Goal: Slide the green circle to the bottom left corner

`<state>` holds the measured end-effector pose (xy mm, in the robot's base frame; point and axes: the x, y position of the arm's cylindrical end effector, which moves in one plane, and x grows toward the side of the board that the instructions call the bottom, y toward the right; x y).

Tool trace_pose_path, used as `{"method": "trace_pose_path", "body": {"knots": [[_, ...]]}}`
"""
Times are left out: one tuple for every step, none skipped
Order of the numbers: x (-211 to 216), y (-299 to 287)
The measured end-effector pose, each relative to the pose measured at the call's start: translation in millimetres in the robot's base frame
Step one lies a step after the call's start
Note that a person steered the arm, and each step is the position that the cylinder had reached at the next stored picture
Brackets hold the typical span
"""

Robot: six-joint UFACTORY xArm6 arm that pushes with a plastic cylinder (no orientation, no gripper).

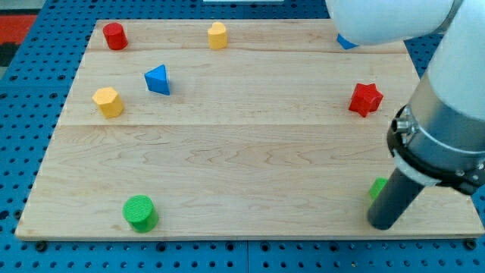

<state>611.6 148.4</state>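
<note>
Near the board's bottom left corner, you see the green circle [140, 213] upright, close to the bottom edge. My tip [384, 224] rests near the bottom right corner, well apart from it, just beside a second green block [377, 188], shape hidden behind the rod. No hand fitted, only the rod. Red star [365, 99] sits by the right edge.

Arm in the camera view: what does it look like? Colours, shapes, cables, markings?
A glossy white rounded housing leads down to a grey cylindrical segment, ringed below by a black collar. From it runs the straight dark grey rod, ending at my tip. No cables or markings are visible.
</note>
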Motion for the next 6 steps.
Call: {"method": "trace_pose_path", "body": {"knots": [[2, -118], [-5, -224], [-25, -306], [-39, -336], [-45, -337], [-53, -337]]}}
